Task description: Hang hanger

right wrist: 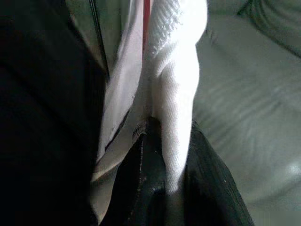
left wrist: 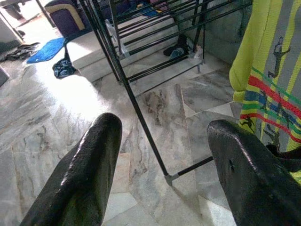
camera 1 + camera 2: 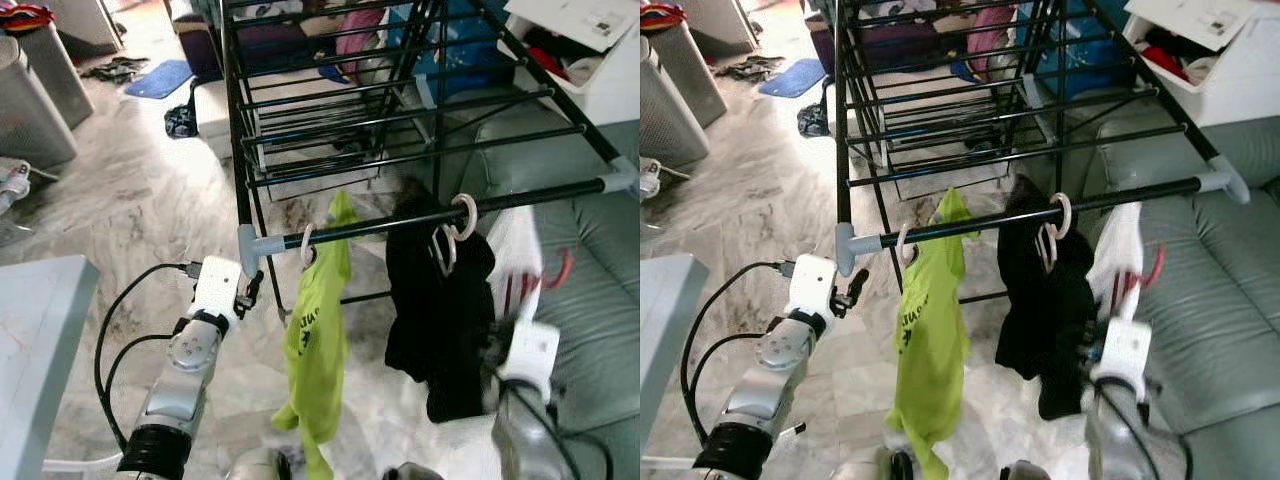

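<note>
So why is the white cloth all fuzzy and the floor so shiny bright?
In the left eye view the white garment on its red hanger is smeared by motion blur. In the right wrist view the right gripper sits too close, so it looks soft. In the left wrist view, glare washes out the marble floor.

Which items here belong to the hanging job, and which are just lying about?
Job:
- white garment on red hanger, clamped in right end effector
- rack's front bar
- open left end effector

Lying about:
- blue mat
- sofa
- dark cloth on floor
</note>
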Controlling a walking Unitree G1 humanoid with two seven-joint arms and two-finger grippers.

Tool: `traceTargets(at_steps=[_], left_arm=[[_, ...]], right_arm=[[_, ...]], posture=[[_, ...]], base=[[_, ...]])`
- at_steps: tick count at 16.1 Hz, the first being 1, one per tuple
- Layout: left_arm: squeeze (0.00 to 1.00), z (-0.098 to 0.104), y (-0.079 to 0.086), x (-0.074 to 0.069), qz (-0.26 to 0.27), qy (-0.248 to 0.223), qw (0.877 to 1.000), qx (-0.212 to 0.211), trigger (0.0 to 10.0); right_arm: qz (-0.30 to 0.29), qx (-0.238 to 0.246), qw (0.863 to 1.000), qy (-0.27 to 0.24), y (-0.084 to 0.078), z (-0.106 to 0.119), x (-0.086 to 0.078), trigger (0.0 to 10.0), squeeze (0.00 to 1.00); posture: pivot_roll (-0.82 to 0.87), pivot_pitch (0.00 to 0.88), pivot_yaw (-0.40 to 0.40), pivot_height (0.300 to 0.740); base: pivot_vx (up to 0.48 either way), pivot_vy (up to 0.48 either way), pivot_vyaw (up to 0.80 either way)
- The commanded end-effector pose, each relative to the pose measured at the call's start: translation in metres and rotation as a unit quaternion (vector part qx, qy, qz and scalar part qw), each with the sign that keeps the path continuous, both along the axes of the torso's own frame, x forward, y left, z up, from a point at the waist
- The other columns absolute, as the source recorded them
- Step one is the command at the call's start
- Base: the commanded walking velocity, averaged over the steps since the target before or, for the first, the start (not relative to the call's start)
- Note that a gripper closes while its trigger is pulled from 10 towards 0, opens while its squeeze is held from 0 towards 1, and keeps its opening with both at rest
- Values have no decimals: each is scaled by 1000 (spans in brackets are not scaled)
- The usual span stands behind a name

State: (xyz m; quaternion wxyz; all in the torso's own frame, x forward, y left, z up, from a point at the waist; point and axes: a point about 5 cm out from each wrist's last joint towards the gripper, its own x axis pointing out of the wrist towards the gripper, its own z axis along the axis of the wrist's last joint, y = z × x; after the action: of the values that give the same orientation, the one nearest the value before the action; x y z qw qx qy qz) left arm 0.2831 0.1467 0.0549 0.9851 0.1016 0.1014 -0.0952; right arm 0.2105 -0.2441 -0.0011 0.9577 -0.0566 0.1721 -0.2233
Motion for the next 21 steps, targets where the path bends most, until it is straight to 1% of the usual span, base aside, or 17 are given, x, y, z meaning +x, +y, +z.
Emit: traceTargets(at_steps=[1,2,3,8,21], left_arm=[[0,1,-2,2,-6,-3,1000,1,10000],[0,1,-3,2,-6,-4,1000,-1,10000],[0,1,-4,3,-6,-5,1000,-2,10000],[0,1,-3,4,-2,-6,1000,-3,10000],[0,1,-6,6,-9,-8,1000,-2,10000]], right_arm=[[-3,-9,999,-42,-1,19,11,10000,0],[-7,-8,999,-40,0,23,10,10000,0],[-10,-6,999,-40,0,26,13,10000,0],[-8,4,999,-34,5,30,14,10000,0],[-20,14,1000,-18,8,29,16,10000,0]], posture=[[-18,0,73,740],[-20,0,71,740],[-21,0,70,740],[-20,0,66,740],[-24,0,70,740]], base=[[-244,0,0],[-244,0,0],[-244,0,0],[-289,0,0],[-299,0,0]])
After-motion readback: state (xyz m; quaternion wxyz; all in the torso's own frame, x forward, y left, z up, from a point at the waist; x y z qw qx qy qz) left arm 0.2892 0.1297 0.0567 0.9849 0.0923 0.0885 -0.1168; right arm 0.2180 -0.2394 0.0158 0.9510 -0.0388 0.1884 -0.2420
